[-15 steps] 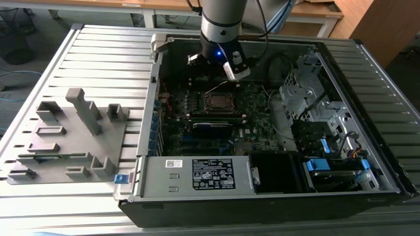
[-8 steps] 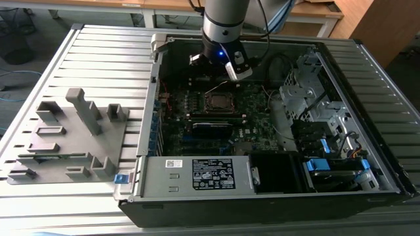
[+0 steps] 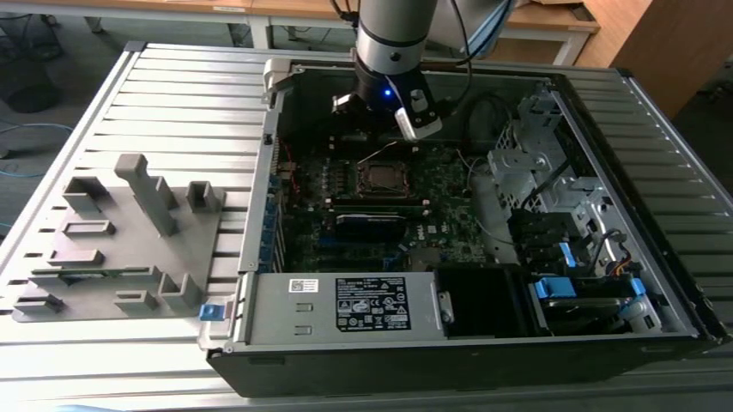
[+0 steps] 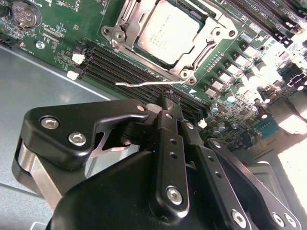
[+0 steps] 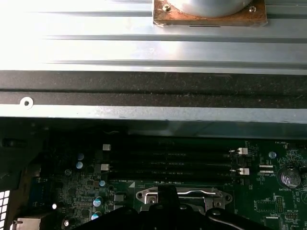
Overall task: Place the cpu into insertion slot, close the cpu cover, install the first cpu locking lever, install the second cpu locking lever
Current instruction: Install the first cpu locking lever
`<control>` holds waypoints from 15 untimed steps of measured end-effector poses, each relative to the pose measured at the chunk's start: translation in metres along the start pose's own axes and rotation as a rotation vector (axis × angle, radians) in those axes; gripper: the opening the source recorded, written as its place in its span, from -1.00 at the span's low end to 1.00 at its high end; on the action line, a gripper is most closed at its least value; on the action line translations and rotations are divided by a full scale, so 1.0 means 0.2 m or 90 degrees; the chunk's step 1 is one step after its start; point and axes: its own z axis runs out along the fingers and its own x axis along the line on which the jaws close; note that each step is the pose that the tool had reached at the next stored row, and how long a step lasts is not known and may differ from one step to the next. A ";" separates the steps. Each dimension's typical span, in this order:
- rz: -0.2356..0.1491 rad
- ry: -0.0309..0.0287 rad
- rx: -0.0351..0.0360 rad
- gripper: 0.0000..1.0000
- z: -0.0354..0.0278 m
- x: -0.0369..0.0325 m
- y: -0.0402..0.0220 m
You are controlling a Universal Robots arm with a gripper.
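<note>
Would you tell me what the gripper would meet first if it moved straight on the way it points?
Probably the thin cpu locking lever, lying just ahead of the gripper; the cpu cover sits beyond. Depth is unclear.

The arm (image 3: 396, 34) comes down nearly upright from the top of the exterior view (a small blue light (image 3: 390, 93) glows at its wrist), and in the second wrist view the black gripper (image 4: 169, 99) has its two fingers (image 4: 168, 143) pressed together at the tips
</note>
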 end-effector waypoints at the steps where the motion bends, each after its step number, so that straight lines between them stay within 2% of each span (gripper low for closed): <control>1: 0.000 0.0000 0.0000 -0.80 0.000 0.000 0.000; 6: 0.000 -0.0001 -0.0001 -0.80 0.003 -0.004 0.000; 15: 0.000 0.0000 0.0001 -0.80 0.029 -0.027 0.003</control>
